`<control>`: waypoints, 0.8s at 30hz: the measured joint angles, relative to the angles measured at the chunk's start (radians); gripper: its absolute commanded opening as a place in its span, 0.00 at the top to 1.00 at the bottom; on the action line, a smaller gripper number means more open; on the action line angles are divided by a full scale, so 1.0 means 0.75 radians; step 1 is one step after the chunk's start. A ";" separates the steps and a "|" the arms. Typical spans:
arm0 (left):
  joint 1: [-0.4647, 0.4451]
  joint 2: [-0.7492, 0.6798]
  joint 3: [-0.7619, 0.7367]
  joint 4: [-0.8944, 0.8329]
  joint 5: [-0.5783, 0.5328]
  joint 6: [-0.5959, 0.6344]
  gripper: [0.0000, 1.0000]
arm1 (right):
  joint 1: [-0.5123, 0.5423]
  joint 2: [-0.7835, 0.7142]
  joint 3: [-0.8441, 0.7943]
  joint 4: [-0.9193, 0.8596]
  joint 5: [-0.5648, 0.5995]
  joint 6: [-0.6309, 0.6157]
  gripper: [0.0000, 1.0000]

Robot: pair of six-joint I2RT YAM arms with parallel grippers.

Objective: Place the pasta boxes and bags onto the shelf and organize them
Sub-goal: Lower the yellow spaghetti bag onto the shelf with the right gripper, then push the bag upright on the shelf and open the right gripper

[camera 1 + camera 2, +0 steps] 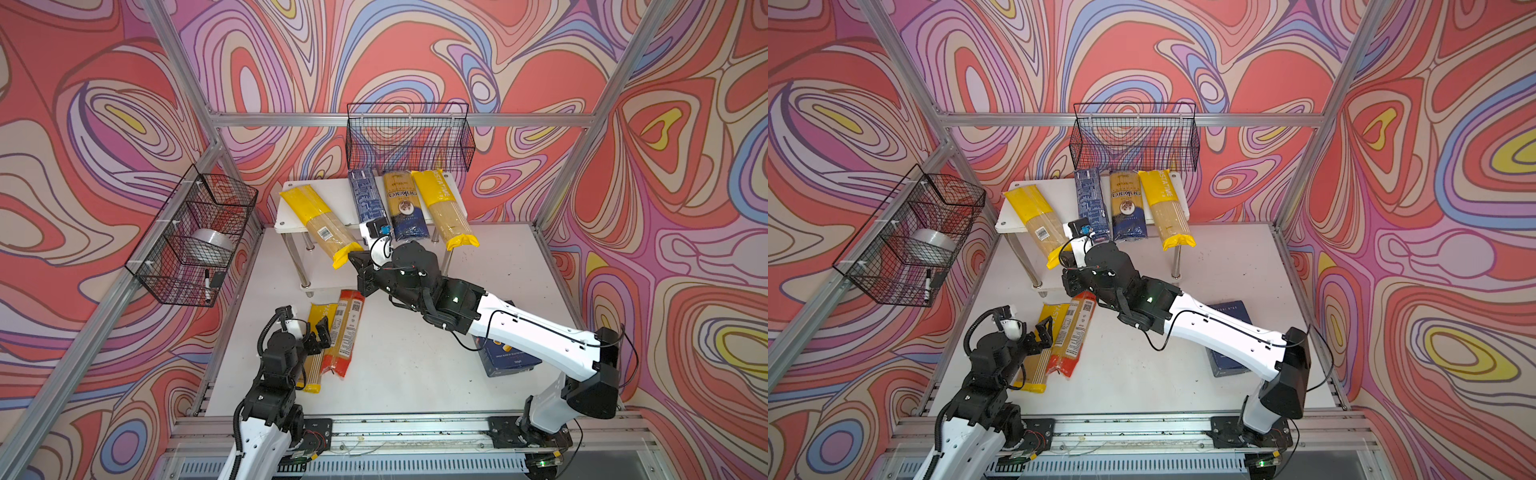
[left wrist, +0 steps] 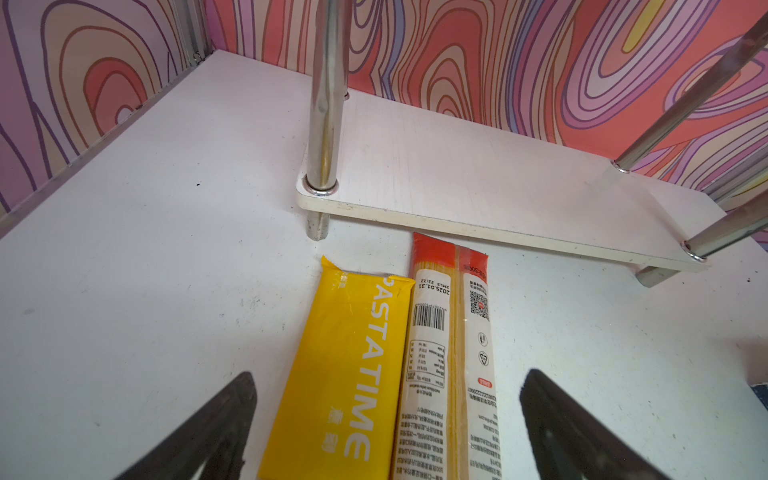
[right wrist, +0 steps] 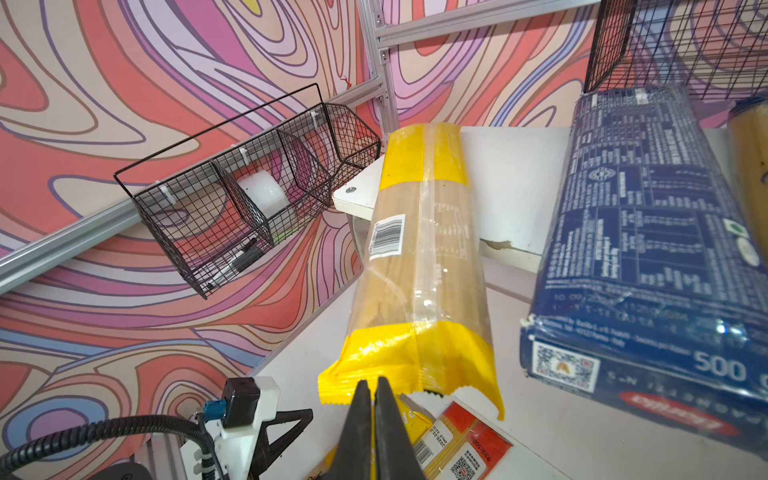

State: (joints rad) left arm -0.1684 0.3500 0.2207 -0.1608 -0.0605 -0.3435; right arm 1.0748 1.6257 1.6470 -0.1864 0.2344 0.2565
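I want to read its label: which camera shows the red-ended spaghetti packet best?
The left wrist view: the red-ended packet lies close up, barcode and QR code sharp. Both top views show it small on the table; the right wrist view catches only one end.

Bright, even overhead light fills every view, leaving only soft, faint shadows on the white table. Glare streaks the chrome shelf leg. The long blue box blurs at its near end, and both wrist views stretch at their edges.
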 measured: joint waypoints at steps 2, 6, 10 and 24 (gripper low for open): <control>0.000 0.000 0.000 0.001 0.000 0.000 0.00 | 0.000 0.010 0.000 -0.002 -0.001 0.002 0.96; 0.000 -0.002 0.000 0.000 0.000 0.000 0.00 | 0.000 0.028 0.001 -0.009 -0.001 0.005 0.96; 0.000 -0.002 0.000 0.000 0.000 0.000 0.00 | 0.000 0.050 0.005 -0.011 -0.001 0.005 0.96; 0.000 -0.002 0.000 0.001 0.000 0.000 0.00 | 0.000 0.258 0.259 -0.040 -0.055 -0.005 0.96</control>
State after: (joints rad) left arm -0.1684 0.3485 0.2207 -0.1604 -0.0605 -0.3435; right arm 1.0748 1.8194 1.8412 -0.2161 0.1932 0.2527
